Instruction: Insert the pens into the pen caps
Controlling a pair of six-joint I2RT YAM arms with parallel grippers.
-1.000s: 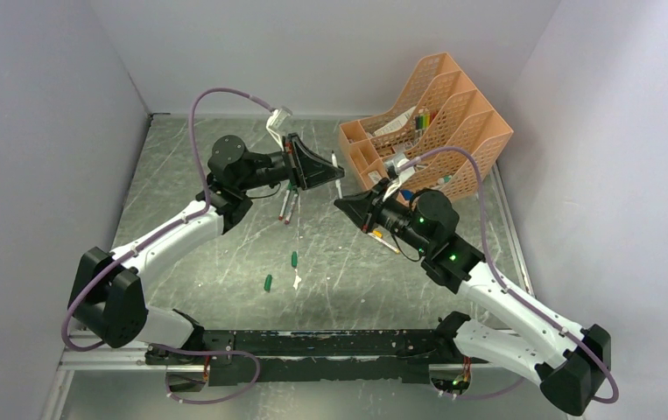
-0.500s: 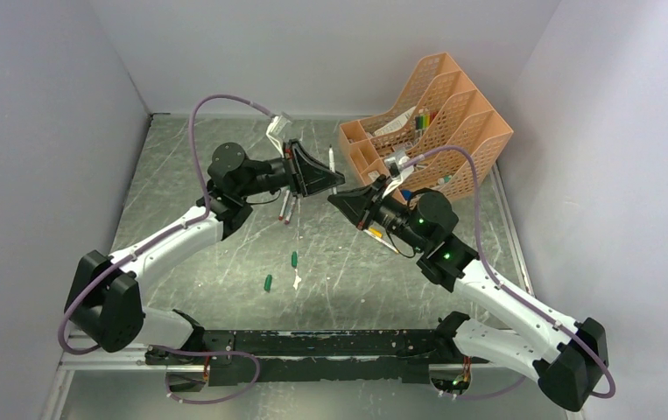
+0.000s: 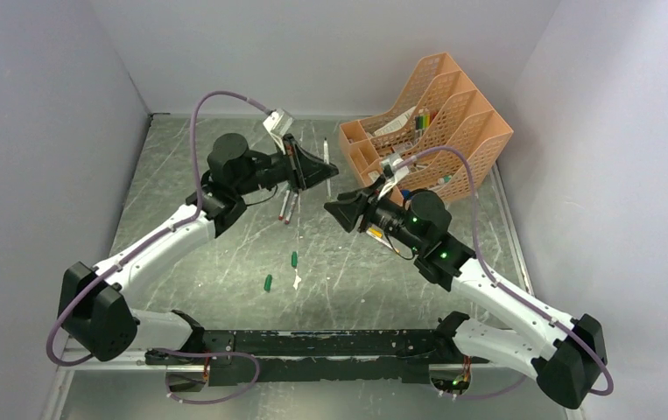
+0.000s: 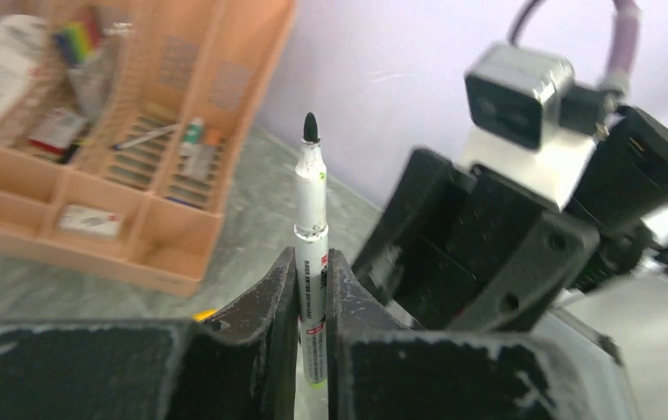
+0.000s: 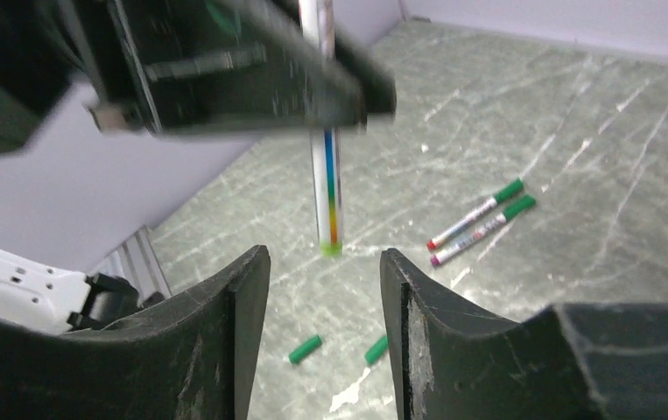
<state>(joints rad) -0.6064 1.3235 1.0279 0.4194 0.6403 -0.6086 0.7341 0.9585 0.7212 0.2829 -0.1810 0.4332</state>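
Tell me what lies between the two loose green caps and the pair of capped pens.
Only bare table: the top view shows nothing between the caps and the capped pens; the right wrist view agrees.

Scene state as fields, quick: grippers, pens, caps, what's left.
left gripper: shut on white pen, held upright, dark tip bare
right gripper: open, empty, pointed toward the held pen
capped pens: two, lying side by side on the table, green caps on
loose caps: two, green, lying on the table, apart from each other
organizer: orange, far right corner, holds stationery
left to do: held pen not yet capped
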